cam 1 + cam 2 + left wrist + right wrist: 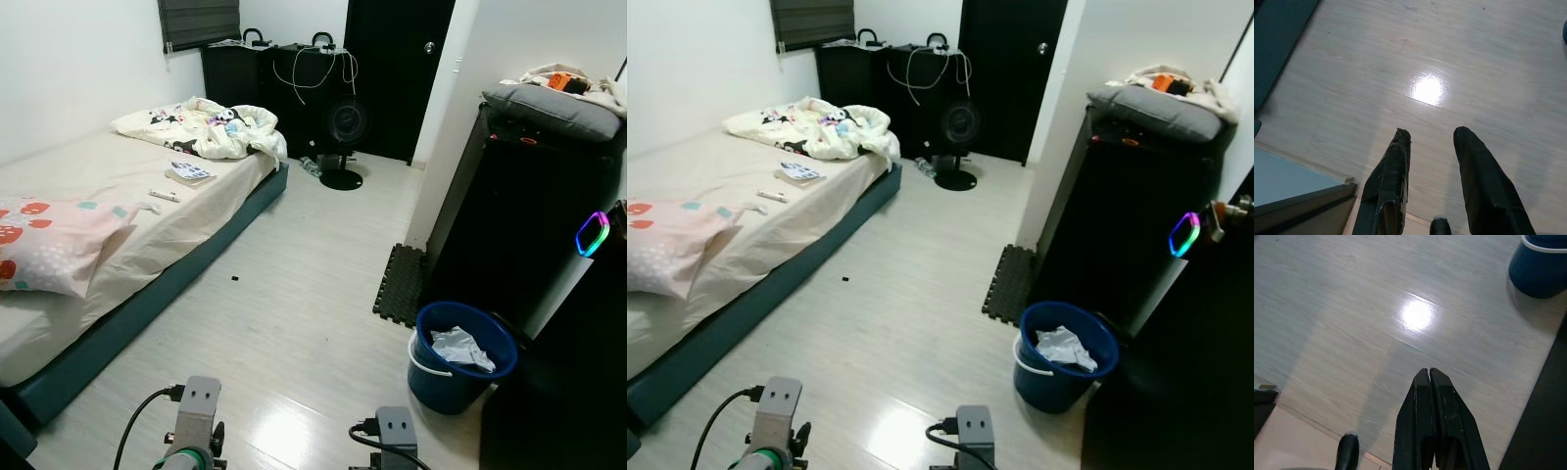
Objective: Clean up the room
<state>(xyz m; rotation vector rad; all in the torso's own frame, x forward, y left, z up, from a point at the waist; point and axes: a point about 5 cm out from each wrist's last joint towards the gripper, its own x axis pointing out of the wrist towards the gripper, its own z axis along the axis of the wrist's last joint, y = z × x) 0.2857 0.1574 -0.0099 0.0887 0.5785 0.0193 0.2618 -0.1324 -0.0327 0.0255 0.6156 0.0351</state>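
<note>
Meanwhile, a bedroom awaits tidying: on the low bed, a rumpled quilt is heaped at the far end, with a small booklet and a slim white stick-like item lying on the bare sheet near the bed's floor-side edge, and a strawberry-print pillow at the near end. A tiny dark scrap sits on the pale wood floor, just off the bed's edge. A blue bucket holding crumpled paper stands at the floor's right side, against a black cabinet, near a dark floor mat. A standing fan rests by the far door.

Both arms hang low over bare floor. The left gripper has its fingers spread apart and empty; the right gripper is clenched tight on nothing.

Judging by looks, the booklet is light and floppy, best pinched at a free edge. The stick-like item appears stiff and light, suited to a grip across its middle. The scrap is too small to identify and may prove fiddly on the smooth floor.
</note>
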